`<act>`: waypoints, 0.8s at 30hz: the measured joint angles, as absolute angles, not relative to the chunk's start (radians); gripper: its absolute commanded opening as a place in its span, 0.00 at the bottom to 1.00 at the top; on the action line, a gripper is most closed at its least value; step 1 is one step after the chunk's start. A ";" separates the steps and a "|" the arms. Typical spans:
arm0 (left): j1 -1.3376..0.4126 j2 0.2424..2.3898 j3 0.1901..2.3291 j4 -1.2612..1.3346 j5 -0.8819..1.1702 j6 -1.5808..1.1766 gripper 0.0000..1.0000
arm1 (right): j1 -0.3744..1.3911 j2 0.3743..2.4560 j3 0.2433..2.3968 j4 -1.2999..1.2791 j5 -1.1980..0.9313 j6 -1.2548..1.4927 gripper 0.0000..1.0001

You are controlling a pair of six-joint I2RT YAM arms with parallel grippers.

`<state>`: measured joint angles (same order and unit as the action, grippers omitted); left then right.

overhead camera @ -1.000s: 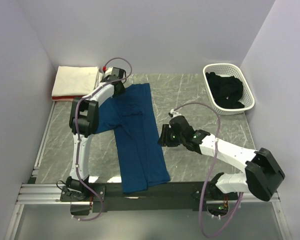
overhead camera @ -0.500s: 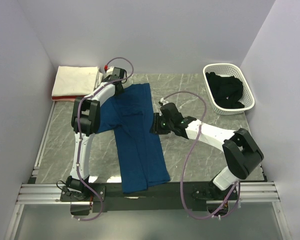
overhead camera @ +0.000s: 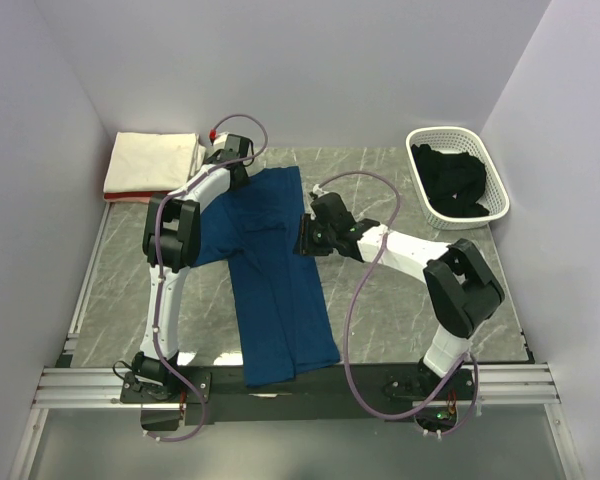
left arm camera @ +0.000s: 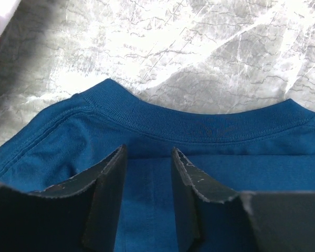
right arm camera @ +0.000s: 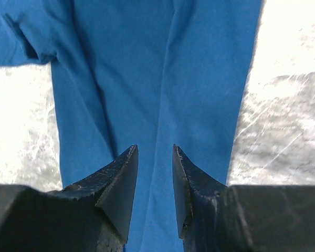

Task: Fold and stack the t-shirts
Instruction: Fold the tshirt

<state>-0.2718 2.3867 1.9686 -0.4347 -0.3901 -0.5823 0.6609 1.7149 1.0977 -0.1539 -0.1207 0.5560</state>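
Observation:
The navy blue t-shirt [overhead camera: 275,270] lies flat on the table, folded into a long strip that runs from the back to the front edge. My left gripper [overhead camera: 234,183] is over its collar end. In the left wrist view the gripper [left arm camera: 147,153] is open, just in front of the ribbed collar [left arm camera: 199,123], with cloth under it. My right gripper [overhead camera: 302,238] is at the shirt's right edge, about midway along. In the right wrist view it [right arm camera: 155,151] is open over the blue cloth [right arm camera: 147,68]. A cream-white folded shirt [overhead camera: 155,158] lies on a pink-red one [overhead camera: 123,195] at the back left. A black shirt [overhead camera: 452,182] lies in the basket.
The white lattice basket [overhead camera: 458,133] stands at the back right by the wall. The folded stack sits in the back left corner. Bare marble table [overhead camera: 410,220] shows between the blue shirt and the basket, and to the left of the shirt [overhead camera: 120,280].
My right gripper has moved left and toward the back, from beside the shirt's middle to over its right edge. The left arm and the shirt have not moved.

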 measured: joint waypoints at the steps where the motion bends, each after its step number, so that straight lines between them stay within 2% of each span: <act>1: -0.272 2.387 1.969 -0.435 -0.391 -0.582 0.45 | 0.657 1.720 1.103 -0.154 -0.119 0.556 0.40; 24: -0.272 2.387 1.954 -0.445 -0.392 -0.587 0.45 | 0.649 1.757 1.114 -0.157 -0.123 0.552 0.38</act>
<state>-0.2718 2.3867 1.9545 -0.4454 -0.3916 -0.5873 0.6495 1.7569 1.1137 -0.1574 -0.1226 0.5522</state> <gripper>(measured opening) 0.452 0.384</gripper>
